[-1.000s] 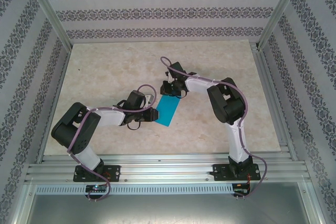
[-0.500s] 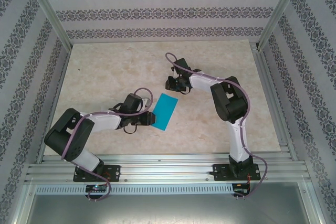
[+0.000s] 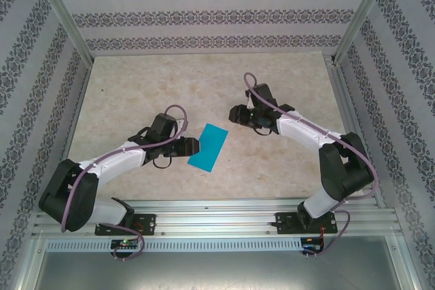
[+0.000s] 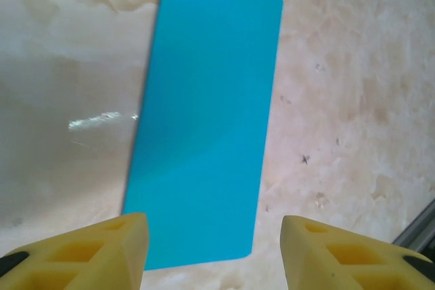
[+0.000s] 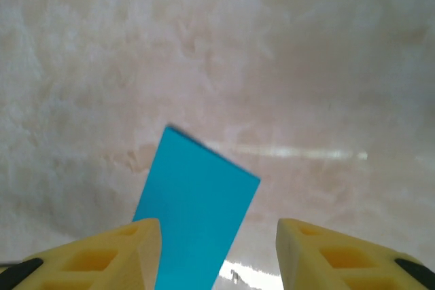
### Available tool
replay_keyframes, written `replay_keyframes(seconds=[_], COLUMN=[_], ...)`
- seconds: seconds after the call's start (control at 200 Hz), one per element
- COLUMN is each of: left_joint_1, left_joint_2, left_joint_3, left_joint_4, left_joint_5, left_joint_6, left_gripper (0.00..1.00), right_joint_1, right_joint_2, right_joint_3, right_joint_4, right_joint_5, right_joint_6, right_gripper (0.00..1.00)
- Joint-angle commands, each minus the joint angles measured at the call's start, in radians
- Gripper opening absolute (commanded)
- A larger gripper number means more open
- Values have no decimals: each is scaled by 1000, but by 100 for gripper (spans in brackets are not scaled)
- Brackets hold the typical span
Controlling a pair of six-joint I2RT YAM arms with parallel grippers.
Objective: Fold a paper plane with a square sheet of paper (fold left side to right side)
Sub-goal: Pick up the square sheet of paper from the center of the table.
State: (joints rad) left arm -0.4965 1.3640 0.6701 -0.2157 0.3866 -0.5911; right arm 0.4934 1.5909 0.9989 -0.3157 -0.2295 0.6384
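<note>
Now both grippers have let go. A sec ago the L gripper (image 3: 192, 145) was nearly pressed together at the 9 o'clock edge of the paper (image 3: 208, 147). The R gripper (image 3: 238, 115) sat nearly closed on its 1 o'clock corner. Since then both have backed off and spread, w/ nothing between the fingers. In each wrist view you see two yellow fingers apart, w/ paper and bare tabletop (image 3: 136, 86) past them.

Pos. now, top view: the paper lies flat near the tabletop's centre, a bit toward 6 o'clock. It's a narrow rectangle, not a square, w/ its long axis running approx. 7 to 1 o'clock. The L gripper is just beside its 9 o'clock edge. The R gripper is off at 1 o'clock, clear of the paper, and that arm has swung out toward 3 o'clock. The paper has barely shifted.

What it means for you: the half-width shape suggests the left-to-right fold is in and the release went clean. From the L wrist view the sheet (image 4: 204, 120) looks flat, no flap lifting, though you can't judge crease sharpness here. No plane shape yet, so I'd say the task is early. The next fold likely needs a fresh approach by both arms.
</note>
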Motion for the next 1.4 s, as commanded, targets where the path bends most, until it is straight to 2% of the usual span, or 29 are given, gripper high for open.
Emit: replay_keyframes(seconds=[0.0, 0.145, 0.38, 0.54, 0.934, 1.399], left_joint_1=[37, 42, 40, 36, 6, -40], left_joint_2=[56, 127, 191, 207, 196, 183], left_joint_3=[5, -5, -27, -27, -26, -18], left_joint_4=[-43, 13, 60, 30, 8, 13], left_joint_5=[39, 91, 135, 139, 194, 188], left_joint_6=[-21, -20, -36, -25, -33, -61], left_gripper=[55, 54, 51, 49, 44, 43], right_joint_1=[74, 132, 153, 157, 171, 162], right_joint_2=[-28, -14, 101, 170, 295, 375], right_joint_3=[-82, -136, -9, 40, 94, 178], right_joint_4=[73, 126, 11, -13, 16, 52], right_joint_5=[-25, 11, 83, 111, 41, 1], right_joint_6=[163, 230, 151, 136, 134, 87], right_gripper=[49, 49, 48, 48, 41, 41])
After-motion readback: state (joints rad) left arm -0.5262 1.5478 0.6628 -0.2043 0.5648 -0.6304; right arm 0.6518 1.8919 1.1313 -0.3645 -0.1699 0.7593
